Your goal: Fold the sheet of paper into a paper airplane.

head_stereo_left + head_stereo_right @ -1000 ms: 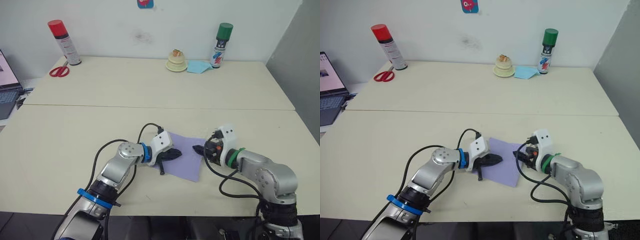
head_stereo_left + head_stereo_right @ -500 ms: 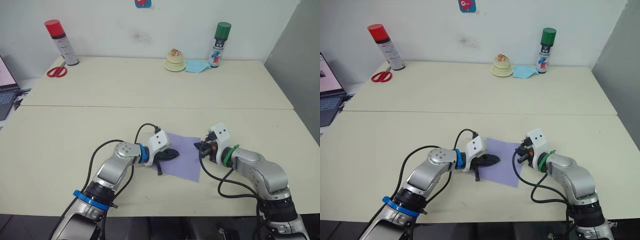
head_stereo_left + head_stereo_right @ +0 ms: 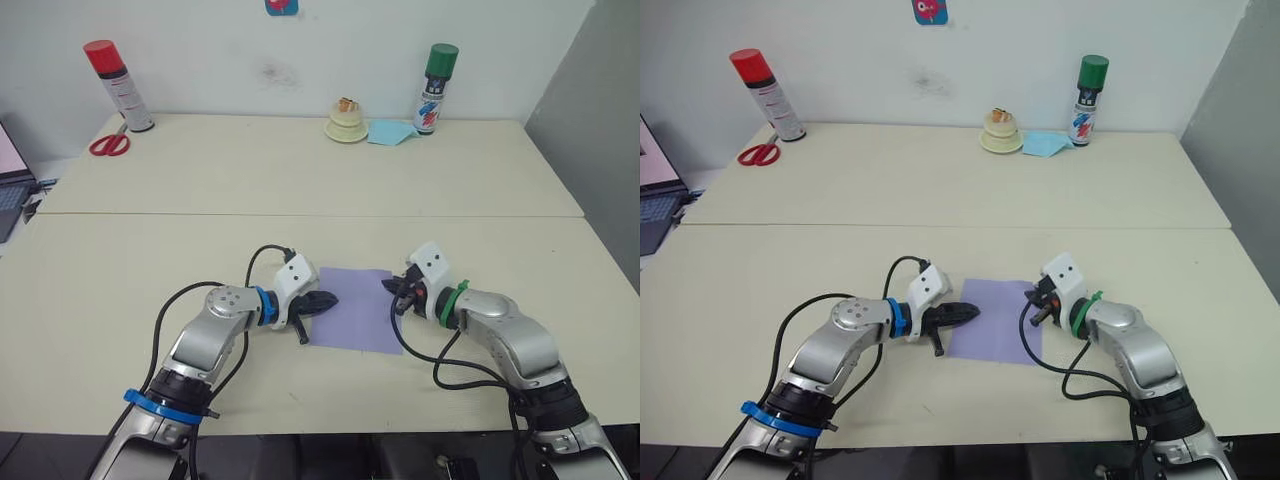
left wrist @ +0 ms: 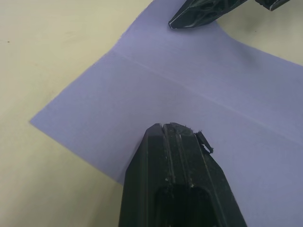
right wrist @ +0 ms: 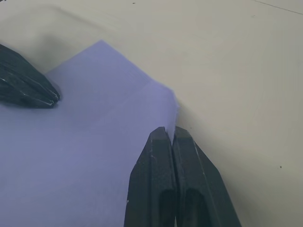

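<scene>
The lavender sheet of paper (image 3: 352,320) lies flat near the table's front edge, with a centre crease visible in the left wrist view (image 4: 189,94). My left gripper (image 3: 328,298) is shut, and its tip (image 4: 165,127) rests on the sheet's left edge. My right gripper (image 3: 390,287) is at the sheet's far right corner. In the right wrist view its fingers (image 5: 169,130) are shut on the paper's edge (image 5: 171,106), which curls up slightly between them. The two grippers face each other across the sheet.
Along the back wall stand a red-capped spray can (image 3: 115,83) with red scissors (image 3: 109,144) beside it. There are also a cream-coloured small object (image 3: 347,122), a light blue paper (image 3: 390,132) and a green-capped spray can (image 3: 434,74). A laptop (image 3: 10,185) shows at the far left.
My right gripper has closed on the sheet's right edge. The sheet now lies squarer to the table's front edge. The head view has shifted a little.
</scene>
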